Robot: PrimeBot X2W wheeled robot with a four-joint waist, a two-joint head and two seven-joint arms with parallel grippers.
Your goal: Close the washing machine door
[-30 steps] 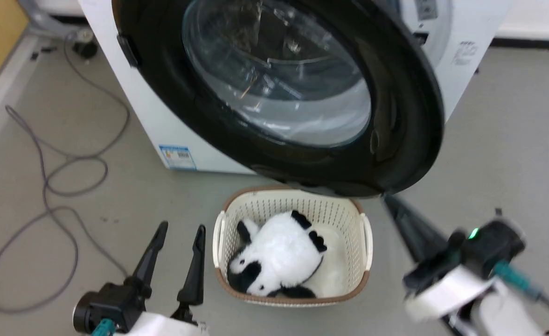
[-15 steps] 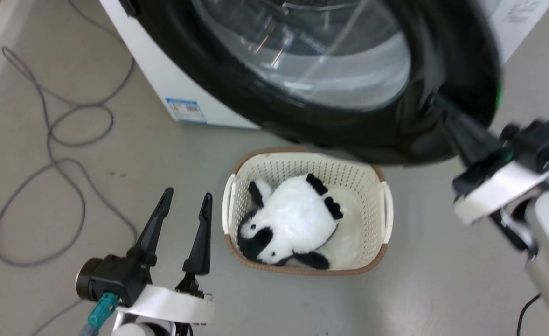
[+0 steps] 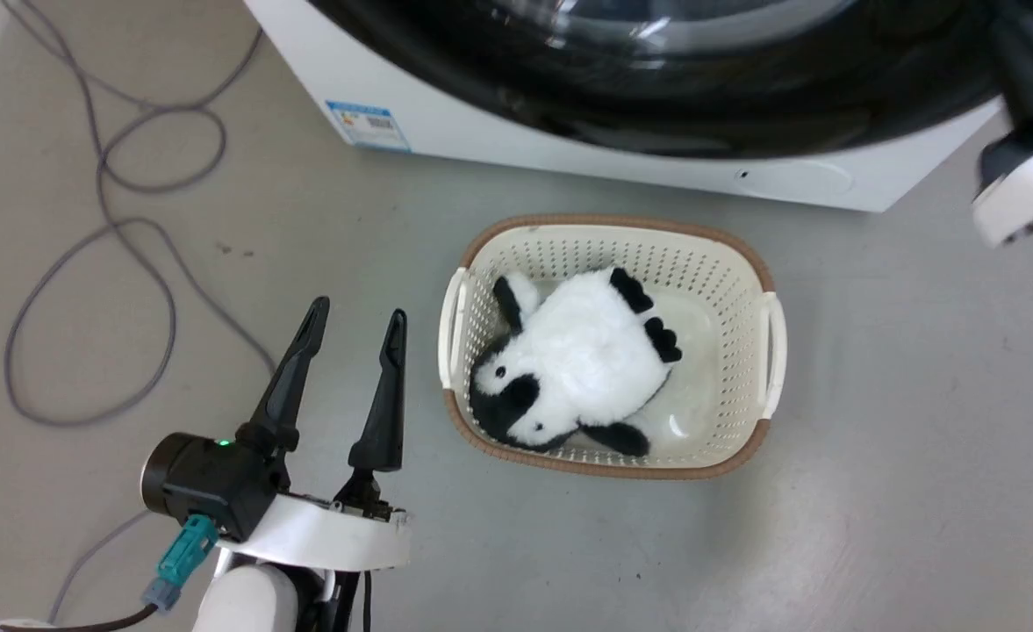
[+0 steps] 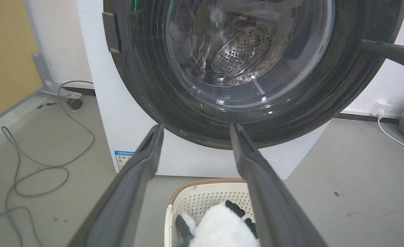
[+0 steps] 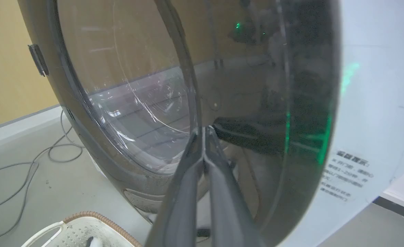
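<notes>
While our left fingers point(image 3: 292, 377) hang spread wide and empty, our right fingers point(image 5: 222, 199), closed together, press the washing machine door point(image 4: 143, 85).

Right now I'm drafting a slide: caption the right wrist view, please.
Shut right gripper touches the glossy face of the washing machine door, with a white basket below.

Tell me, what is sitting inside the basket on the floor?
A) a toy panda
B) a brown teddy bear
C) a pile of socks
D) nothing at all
A: a black-and-white plush panda lies in the cream basket on the floor in front of the washing machine.
</notes>
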